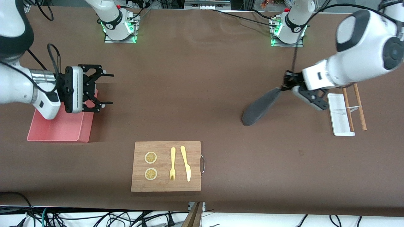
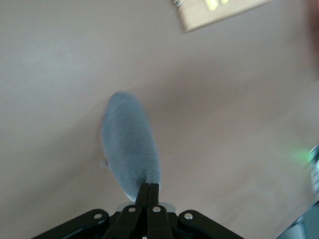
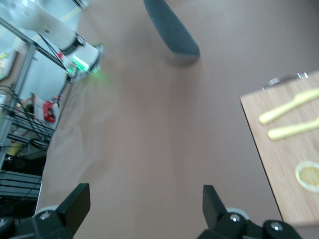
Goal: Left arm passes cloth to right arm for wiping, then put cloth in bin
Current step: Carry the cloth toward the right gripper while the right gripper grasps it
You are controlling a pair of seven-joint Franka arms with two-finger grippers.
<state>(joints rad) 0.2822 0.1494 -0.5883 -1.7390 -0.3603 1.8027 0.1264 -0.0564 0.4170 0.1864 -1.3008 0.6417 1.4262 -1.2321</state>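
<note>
The cloth [image 1: 260, 107] shows its dark grey face and hangs in a long fold from my left gripper [image 1: 285, 85], which is shut on its upper end above the brown table toward the left arm's end. In the left wrist view the cloth [image 2: 130, 144] hangs from the closed fingertips [image 2: 148, 190]. My right gripper [image 1: 109, 89] is open and empty, held over the edge of the pink bin [image 1: 61, 127] at the right arm's end. In the right wrist view the cloth [image 3: 172, 27] shows far off, past the spread fingers [image 3: 212, 196].
A wooden cutting board [image 1: 166, 166] with two lemon slices, a yellow fork and a yellow knife lies near the front camera. A small white stand with wooden legs lies at the left arm's end.
</note>
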